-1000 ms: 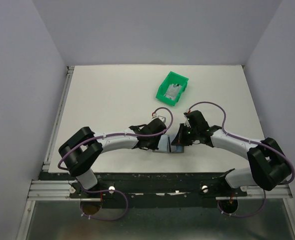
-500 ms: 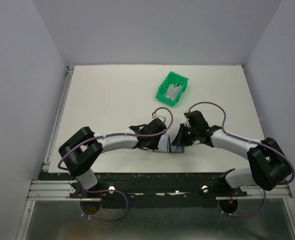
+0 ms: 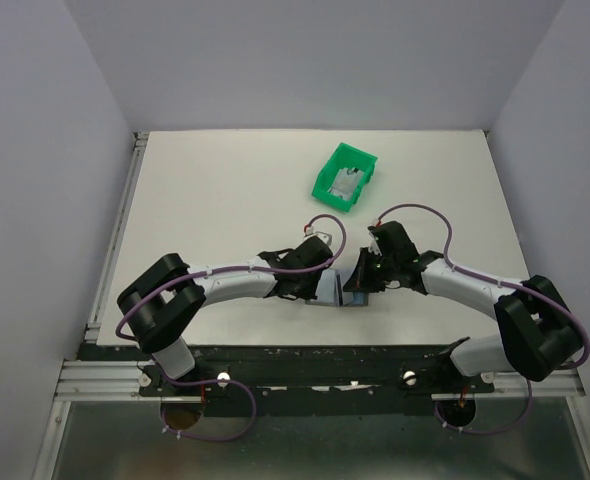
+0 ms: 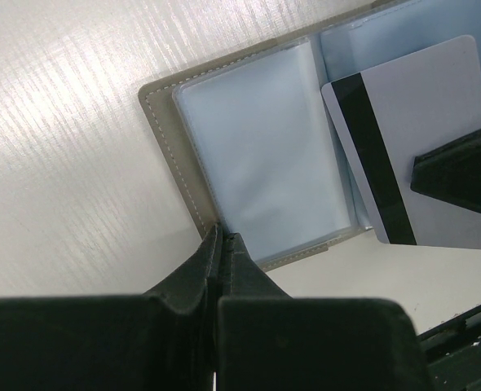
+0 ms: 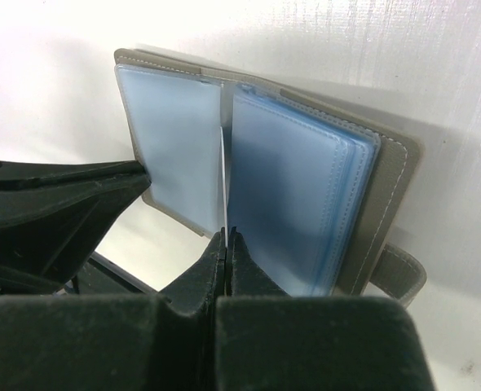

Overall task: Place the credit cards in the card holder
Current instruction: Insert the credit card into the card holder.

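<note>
- Nothing has visibly moved in the last second; both arms stay at the open wallet point(image 4: 257, 155), which lies near the front edge of the table point(image 3: 215, 200).
- Left gripper point(image 4: 222, 238): jaws clenched together, tips on the wallet's near cover edge. I cannot tell whether they pinch it.
- Right gripper point(image 5: 225, 238): clamped on a dark-striped card point(image 4: 428, 122), held on edge between the wallet's left sleeve and its right stack of blue sleeves.
- A second card point(image 3: 348, 184) lies in the green bin point(image 3: 327, 188), well apart, farther back.
</note>
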You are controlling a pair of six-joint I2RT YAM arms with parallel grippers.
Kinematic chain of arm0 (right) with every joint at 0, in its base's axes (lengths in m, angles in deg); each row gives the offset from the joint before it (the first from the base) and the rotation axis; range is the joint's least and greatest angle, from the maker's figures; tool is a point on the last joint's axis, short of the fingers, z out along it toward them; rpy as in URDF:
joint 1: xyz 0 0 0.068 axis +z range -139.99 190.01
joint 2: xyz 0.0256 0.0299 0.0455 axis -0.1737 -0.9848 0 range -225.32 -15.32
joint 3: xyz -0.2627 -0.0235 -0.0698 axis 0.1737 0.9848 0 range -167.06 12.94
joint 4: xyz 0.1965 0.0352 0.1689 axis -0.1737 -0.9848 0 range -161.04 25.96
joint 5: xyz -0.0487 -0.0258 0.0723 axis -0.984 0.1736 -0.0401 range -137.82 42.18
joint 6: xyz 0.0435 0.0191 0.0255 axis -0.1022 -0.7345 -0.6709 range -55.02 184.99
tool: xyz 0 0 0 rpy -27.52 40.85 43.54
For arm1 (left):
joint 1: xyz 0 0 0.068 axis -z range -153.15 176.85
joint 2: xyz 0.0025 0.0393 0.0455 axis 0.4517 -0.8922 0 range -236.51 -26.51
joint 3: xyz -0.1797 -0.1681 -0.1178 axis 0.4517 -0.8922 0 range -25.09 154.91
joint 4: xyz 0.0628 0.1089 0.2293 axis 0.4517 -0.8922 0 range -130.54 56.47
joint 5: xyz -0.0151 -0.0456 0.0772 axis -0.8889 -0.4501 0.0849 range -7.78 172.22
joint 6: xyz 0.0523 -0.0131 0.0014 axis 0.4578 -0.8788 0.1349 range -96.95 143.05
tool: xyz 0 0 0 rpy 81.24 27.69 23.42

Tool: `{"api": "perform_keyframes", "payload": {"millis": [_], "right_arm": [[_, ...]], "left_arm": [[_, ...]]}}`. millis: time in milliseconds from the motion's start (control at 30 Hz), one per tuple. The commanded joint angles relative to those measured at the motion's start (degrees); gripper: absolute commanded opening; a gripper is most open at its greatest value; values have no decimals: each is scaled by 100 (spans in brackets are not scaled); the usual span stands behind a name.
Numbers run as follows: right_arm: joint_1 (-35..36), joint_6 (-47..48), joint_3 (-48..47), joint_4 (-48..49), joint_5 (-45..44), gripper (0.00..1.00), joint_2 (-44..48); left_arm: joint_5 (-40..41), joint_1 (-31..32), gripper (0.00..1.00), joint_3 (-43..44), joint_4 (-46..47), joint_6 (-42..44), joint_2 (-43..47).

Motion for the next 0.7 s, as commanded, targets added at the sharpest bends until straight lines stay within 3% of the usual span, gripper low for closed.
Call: {"api": "perform_keyframes", "payload": {"millis": [0, 667], "right_arm": [[16, 67, 4, -248, -172, 1, 118], [16, 67, 13, 208, 144, 1, -260]], "left_arm": [[27, 10, 0, 88, 43, -9, -53], [27, 10, 0, 150, -1, 9, -80]]}}
